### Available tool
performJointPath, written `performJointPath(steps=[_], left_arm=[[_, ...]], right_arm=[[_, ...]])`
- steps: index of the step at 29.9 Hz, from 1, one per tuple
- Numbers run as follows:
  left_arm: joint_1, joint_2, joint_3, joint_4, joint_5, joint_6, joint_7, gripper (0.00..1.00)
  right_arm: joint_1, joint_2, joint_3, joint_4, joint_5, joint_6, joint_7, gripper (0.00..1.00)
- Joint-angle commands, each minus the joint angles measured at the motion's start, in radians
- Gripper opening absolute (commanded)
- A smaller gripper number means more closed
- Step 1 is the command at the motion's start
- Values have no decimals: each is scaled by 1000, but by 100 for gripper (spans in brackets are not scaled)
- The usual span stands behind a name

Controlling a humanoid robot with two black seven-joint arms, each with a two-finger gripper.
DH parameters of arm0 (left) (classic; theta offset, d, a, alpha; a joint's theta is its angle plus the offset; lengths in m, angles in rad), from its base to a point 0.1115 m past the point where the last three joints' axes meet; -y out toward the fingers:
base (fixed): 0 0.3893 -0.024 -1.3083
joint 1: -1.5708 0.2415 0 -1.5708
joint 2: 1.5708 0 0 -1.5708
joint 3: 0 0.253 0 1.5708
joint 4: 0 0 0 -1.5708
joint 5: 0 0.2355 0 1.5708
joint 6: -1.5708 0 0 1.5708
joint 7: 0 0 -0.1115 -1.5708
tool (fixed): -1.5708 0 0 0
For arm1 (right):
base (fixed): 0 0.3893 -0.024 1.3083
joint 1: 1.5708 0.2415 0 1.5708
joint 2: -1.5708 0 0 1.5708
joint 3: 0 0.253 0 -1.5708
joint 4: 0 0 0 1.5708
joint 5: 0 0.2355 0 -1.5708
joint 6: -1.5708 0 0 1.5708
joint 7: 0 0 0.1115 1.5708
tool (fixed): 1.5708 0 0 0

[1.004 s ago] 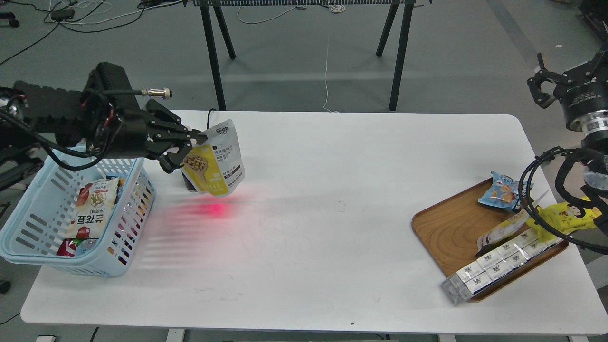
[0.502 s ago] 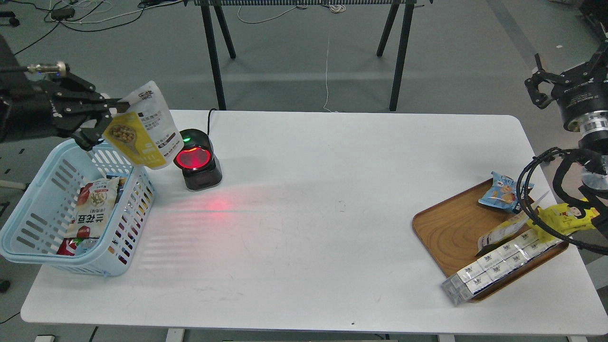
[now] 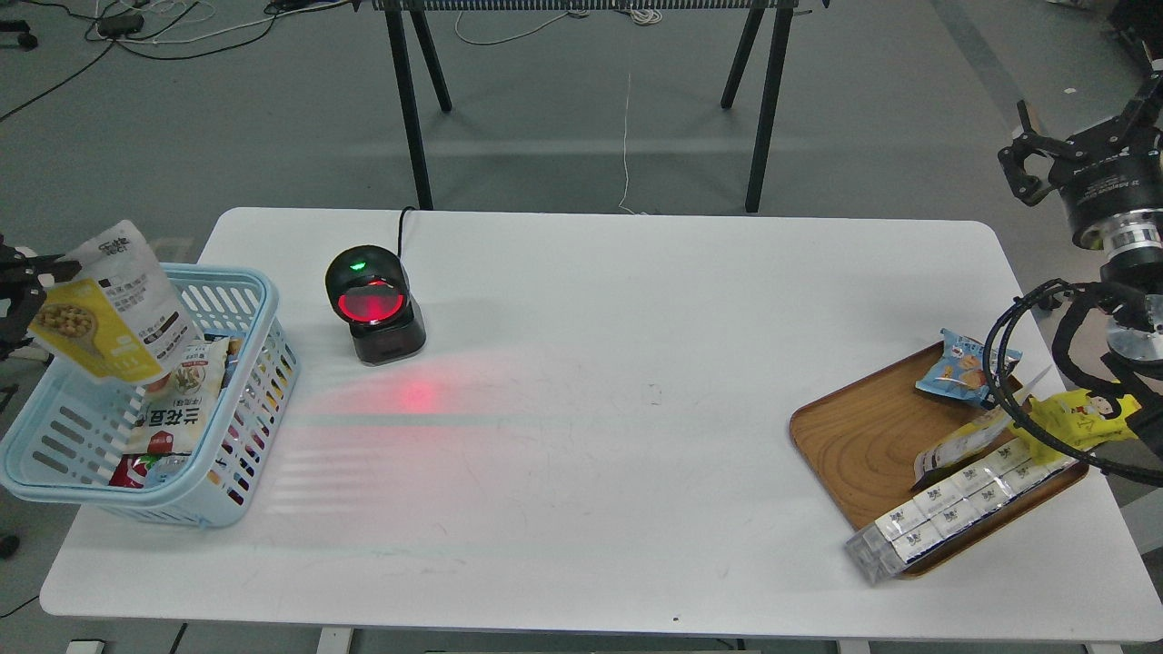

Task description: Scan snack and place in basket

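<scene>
The white worktop [image 3: 618,391] carries the basket [image 3: 54,472] at its left end. The snack [image 3: 114,304] hangs tilted over the basket's left part, pinched by the left pincer [image 3: 23,289] at the frame edge. The right pincer [image 3: 1072,150], spread and empty, hovers off the worktop's right side.

Left gripper [image 3: 36,277] at frame edge — fingers apparently clamped; right gripper [image 3: 1022,163] raised, spread.
</scene>
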Motion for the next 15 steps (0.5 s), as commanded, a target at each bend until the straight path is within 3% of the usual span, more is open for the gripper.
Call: performJointPath(steps=[1,8,10,13,15], left_arm=[[1,-4,13,3,0,17,0,2],[5,-7,19,6,0,41,0,3],[4,-7,38,6,0,57,0,8],[5,-8,44,6,0,74,0,27],[4,-11,44,4,0,77,0,49]], right_arm=[[3,-2,0,0,0,0,0,98],[3,-9,0,0,-2,0,0,98],[3,-11,0,0,-2,0,0,98],[3,-12,-2,-1,0,0,0,98],[3,-12,-2,0,-2,0,0,98]])
